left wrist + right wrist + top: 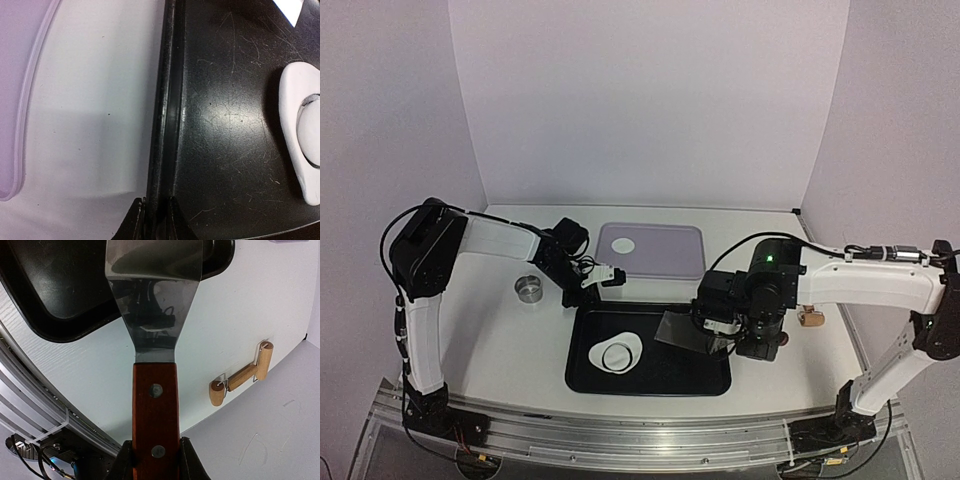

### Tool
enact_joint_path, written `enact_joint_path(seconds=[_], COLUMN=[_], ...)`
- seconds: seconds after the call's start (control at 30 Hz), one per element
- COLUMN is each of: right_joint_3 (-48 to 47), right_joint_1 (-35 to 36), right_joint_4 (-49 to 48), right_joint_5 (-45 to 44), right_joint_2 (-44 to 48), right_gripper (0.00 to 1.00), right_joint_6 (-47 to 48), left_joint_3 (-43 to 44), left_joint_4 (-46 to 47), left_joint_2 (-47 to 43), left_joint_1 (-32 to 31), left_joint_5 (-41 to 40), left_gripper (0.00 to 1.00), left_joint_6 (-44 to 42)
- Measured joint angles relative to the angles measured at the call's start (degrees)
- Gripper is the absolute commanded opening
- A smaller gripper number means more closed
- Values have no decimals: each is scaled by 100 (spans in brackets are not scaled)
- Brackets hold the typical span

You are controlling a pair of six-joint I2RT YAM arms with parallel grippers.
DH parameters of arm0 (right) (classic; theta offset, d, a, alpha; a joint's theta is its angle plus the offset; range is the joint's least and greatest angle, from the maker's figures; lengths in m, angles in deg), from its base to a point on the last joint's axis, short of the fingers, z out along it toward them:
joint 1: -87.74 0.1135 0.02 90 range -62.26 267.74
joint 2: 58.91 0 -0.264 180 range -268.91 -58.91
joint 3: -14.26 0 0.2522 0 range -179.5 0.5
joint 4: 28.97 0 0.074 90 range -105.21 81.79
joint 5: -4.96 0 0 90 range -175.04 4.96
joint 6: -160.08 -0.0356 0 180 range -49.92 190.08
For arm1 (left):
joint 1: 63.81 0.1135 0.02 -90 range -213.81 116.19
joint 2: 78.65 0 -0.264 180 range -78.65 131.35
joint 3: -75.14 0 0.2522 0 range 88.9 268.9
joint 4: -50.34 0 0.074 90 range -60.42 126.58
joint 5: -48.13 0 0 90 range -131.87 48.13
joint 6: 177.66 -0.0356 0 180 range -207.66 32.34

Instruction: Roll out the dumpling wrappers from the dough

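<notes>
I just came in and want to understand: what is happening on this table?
Two robot arms are at work. The left gripper appears to pinch the rim of the black tray, where dough lies with a circle cut in it. The right gripper holds a spatula by its wooden handle, blade over the tray's right side. One wrapper lies on the lilac board. A steel ring and a small roller rest on the table.

Finding: a robotics laboratory test cell. Grounds: plain white panels enclose a white table across the upper frame. A left arm and a right arm stand on an aluminium rail along the bottom edge. Exposed cabling runs right of centre.
</notes>
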Motion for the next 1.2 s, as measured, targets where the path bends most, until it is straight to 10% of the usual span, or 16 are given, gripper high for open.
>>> enact_joint_path(seconds=[1.2], right_joint_3=[501], right_joint_1=[-144], right_joint_4=[-248], right_joint_5=[1604], right_joint_2=[-411], right_gripper=[0], right_joint_6=[196], left_joint_3=[-121], left_joint_4=[46], left_joint_2=[-46], left_joint_1=[14], left_joint_5=[256], left_gripper=[0], left_joint_6=[-233])
